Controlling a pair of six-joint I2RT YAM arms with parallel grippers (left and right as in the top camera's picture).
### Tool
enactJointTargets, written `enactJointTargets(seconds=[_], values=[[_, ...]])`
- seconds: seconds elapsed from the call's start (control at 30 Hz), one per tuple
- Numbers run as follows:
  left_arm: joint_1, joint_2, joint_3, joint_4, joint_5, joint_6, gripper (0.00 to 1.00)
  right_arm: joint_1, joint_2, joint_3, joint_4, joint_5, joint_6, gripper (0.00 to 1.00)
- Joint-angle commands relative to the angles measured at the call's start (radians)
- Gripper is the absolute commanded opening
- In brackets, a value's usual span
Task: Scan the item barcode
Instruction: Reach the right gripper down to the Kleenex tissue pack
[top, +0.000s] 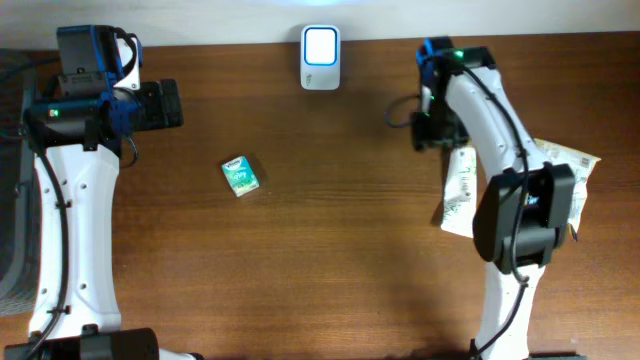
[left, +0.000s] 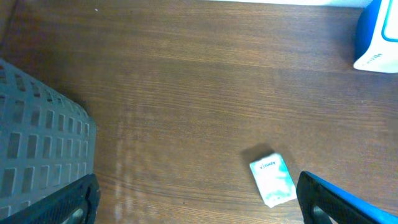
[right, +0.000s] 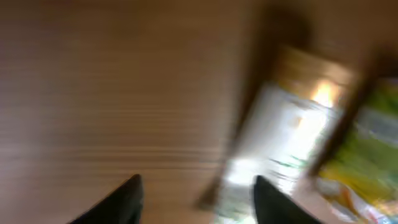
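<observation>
At the far left edge stood a grey mesh basket (left: 37, 143). The left claw (left: 196, 202) hung over bare desk (top: 330, 250) with its fingers wide apart and nothing between them. Just right of it, and nearer, a small green packet (top: 240, 175) lay flat. The white scanner (top: 320, 45) stood at the far middle edge, its window lit.

The right claw (right: 196, 202) hovered right of the scanner, its fingers apart over the end of a white tube and gripping nothing, though its own view was badly smeared. The gold-capped tube (top: 458, 190) lay on the desk just near of it, partly under the arm, with a crinkled packet (top: 568, 165) further right.

The tube looked the likelier item to scan, though the green packet could be meant. The tube looked round and stiff: fingers coming down on it flat could skid off or pinch only an end, letting it tilt. Its barcode was not visible, so it could reach the scanner facing the wrong way.
</observation>
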Motion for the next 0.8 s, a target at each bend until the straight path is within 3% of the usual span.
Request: enactJointTargets(seconds=[0.0, 0.13, 0.33, 0.43, 0.6, 0.77], values=[[0.002, -0.016, 0.003, 0.001, -0.007, -0.01, 0.99, 0.086, 0.0, 0.036, 0.059, -0.281, -0.029, 0.61], [0.002, -0.016, 0.003, 0.001, -0.007, -0.01, 0.99, 0.206, 0.01, 0.019, 0.214, -0.454, -0.028, 0.62], [0.002, -0.016, 0.003, 0.001, -0.007, -0.01, 0.99, 0.394, 0.057, -0.019, 0.505, -0.439, 0.051, 0.58], [0.002, -0.016, 0.003, 0.001, -0.007, -0.01, 0.99, 0.434, 0.104, -0.019, 0.604, -0.381, 0.132, 0.53], [0.002, -0.016, 0.003, 0.001, -0.007, -0.01, 0.99, 0.469, 0.224, -0.019, 0.782, -0.481, 0.151, 0.51], [0.002, -0.016, 0.003, 0.001, -0.007, -0.01, 0.99, 0.488, 0.257, -0.021, 0.759, -0.502, 0.118, 0.43]])
